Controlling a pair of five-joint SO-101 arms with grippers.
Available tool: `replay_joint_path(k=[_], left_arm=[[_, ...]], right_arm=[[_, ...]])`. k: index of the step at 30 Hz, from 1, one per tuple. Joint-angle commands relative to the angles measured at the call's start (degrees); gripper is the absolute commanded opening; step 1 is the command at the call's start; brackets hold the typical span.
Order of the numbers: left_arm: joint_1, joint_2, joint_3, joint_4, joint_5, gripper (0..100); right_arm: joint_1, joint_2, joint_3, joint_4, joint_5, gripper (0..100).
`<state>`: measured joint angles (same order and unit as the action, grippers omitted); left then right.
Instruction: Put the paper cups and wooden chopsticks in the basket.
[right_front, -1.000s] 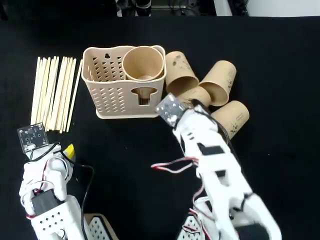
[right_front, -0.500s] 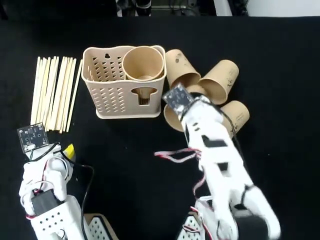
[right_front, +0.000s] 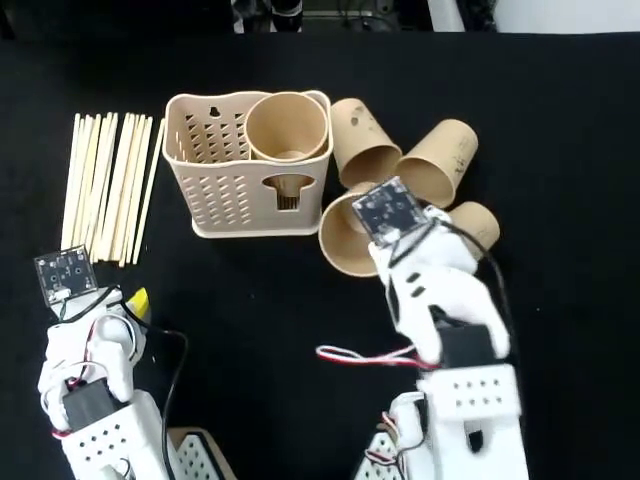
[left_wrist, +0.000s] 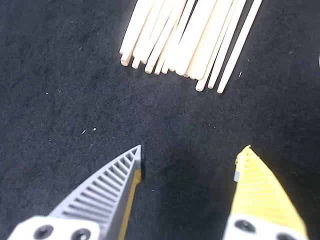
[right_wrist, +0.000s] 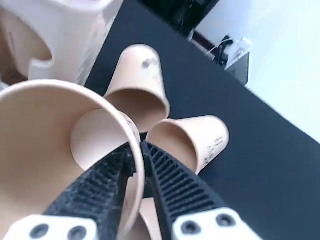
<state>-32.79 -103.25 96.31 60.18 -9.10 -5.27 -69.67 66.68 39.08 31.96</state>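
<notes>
My right gripper (right_wrist: 138, 147) is shut on the rim of a paper cup (right_wrist: 50, 150), one finger inside and one outside. In the high view this held cup (right_front: 347, 236) hangs just right of the beige basket (right_front: 240, 200), mouth tilted up, with the right gripper (right_front: 385, 228) at its rim. Another paper cup (right_front: 287, 125) stands in the basket's right compartment. Three more cups (right_front: 362, 140) (right_front: 440, 160) (right_front: 476, 224) lie on their sides to the right. Wooden chopsticks (right_front: 108, 185) lie left of the basket. My left gripper (left_wrist: 192, 147) is open over bare cloth, just short of the chopsticks' ends (left_wrist: 185, 35).
The table is covered in black cloth (right_front: 560, 120). The lying cups (right_wrist: 140, 90) (right_wrist: 192, 140) sit close beyond the held one, and the basket wall (right_wrist: 55, 30) is near beside it. Red and white cables (right_front: 360, 353) trail from the right arm.
The right arm has swung to the right and lifted one cup out of the cluster; the cup's mouth now tilts up. The left arm has kept still.
</notes>
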Motion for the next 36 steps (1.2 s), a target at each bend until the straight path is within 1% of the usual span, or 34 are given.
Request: replay_joint_path(k=[1,7,12,15,17,20,24,32,36], left_arm=[[0.6,-0.4,0.8,-0.2,-0.3,30],[0.6,-0.4,0.8,-0.1,-0.3,30],[0.6,-0.4,0.8,-0.1,-0.3,30],[0.6,-0.4,0.8,-0.1,-0.3,30],[0.6,-0.4,0.8,-0.1,-0.3,30],[0.5,-0.4,0.8,-0.1,-0.3,30],[0.5,-0.4,0.8,-0.1,-0.3,30],[0.5,-0.4,0.8,-0.2,-0.3,30],[0.5,-0.4,0.8,-0.2,-0.3,30]], right_arm=[[0.1,-2.9,-10.2,9.6,-2.5,1.2],[0.1,-2.3,-22.8,18.4,-8.2,1.2],[0.0,3.5,-38.5,23.6,-12.7,1.2],[-3.5,8.2,-47.4,25.1,-19.2,1.2],[-6.9,11.6,-52.8,25.7,-20.5,1.2],[-12.4,18.2,-59.7,25.9,-20.5,1.1],[-15.1,28.8,-66.6,25.5,-20.5,1.1],[-15.6,47.3,-79.8,29.5,-20.2,1.1],[-14.7,54.5,-84.3,29.8,-20.0,1.1]])
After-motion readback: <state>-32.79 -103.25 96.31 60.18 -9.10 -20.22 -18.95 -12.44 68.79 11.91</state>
